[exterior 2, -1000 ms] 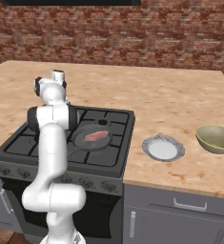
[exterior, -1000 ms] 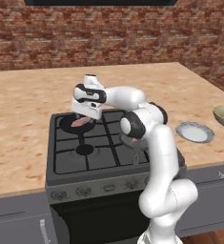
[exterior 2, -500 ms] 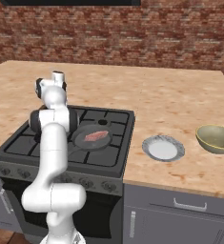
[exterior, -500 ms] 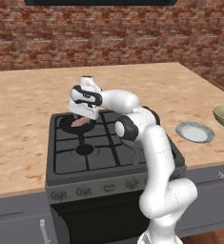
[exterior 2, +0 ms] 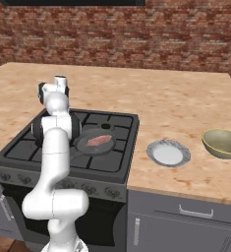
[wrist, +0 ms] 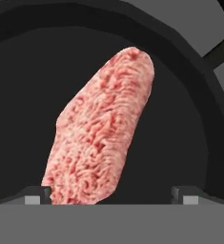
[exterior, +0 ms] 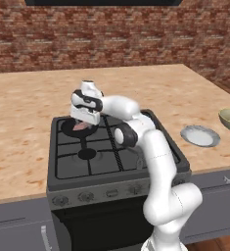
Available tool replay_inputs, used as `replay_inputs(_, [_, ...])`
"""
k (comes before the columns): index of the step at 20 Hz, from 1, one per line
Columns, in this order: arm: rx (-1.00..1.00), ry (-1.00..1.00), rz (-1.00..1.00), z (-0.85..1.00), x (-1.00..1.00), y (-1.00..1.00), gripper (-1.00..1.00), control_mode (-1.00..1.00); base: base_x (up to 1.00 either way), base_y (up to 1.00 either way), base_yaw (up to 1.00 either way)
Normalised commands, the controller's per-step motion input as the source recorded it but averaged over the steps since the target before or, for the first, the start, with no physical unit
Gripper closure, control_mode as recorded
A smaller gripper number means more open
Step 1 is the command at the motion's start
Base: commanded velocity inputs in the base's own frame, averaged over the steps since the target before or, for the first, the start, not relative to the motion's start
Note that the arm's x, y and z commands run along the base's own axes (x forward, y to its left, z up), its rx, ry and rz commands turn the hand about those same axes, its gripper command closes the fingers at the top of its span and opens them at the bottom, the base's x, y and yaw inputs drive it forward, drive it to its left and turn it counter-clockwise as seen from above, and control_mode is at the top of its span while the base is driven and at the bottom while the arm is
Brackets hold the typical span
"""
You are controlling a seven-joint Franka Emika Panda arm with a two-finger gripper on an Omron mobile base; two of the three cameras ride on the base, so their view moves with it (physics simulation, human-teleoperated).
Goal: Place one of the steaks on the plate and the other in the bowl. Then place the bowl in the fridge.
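Barely begun. One steak (wrist: 101, 133) lying in the black skillet (exterior 2: 93, 146) on the stove (exterior 2: 68, 147), far left of the surface (exterior 2: 186, 108). Claw (wrist: 111, 195) spread wide just above it, gripping nothing. Plate (exterior 2: 168, 153) and bowl (exterior 2: 224, 142) bare on the right. Second steak in the grey pan on the right of the stove; fridge yet to be found.

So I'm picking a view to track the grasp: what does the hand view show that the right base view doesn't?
Hand view alone: the two fingertips standing wide apart on either side of the steak's near end, not touching it, and its grain up close. Right base view alone: the plate and bowl on the counter right of the stove. Both: a steak lying in a pan, but not the same steak.
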Motion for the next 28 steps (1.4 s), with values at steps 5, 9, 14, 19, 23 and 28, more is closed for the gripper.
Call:
replay_inputs(5, [0.0,0.0,-0.06,-0.19,0.0,0.0,-1.0,-1.0,0.0,0.0,0.0])
replay_inputs(9, [0.0,0.0,-0.05,-0.04,0.0,0.03,-1.0,-1.0,0.0,0.0,0.0])
replay_inputs(14, [0.0,0.0,-0.05,-0.07,0.14,0.11,-1.0,-1.0,0.0,0.0,0.0])
replay_inputs(19, [-0.02,0.0,-0.03,-0.35,0.15,0.1,-1.0,-1.0,0.0,0.0,0.0])
replay_inputs(23, [-0.02,0.0,-0.03,-0.45,0.0,0.01,-1.0,-1.0,0.0,0.0,0.0])
replay_inputs(28, [0.0,0.0,-0.03,-0.3,-0.02,0.0,1.0,-1.0,0.0,0.0,0.0])
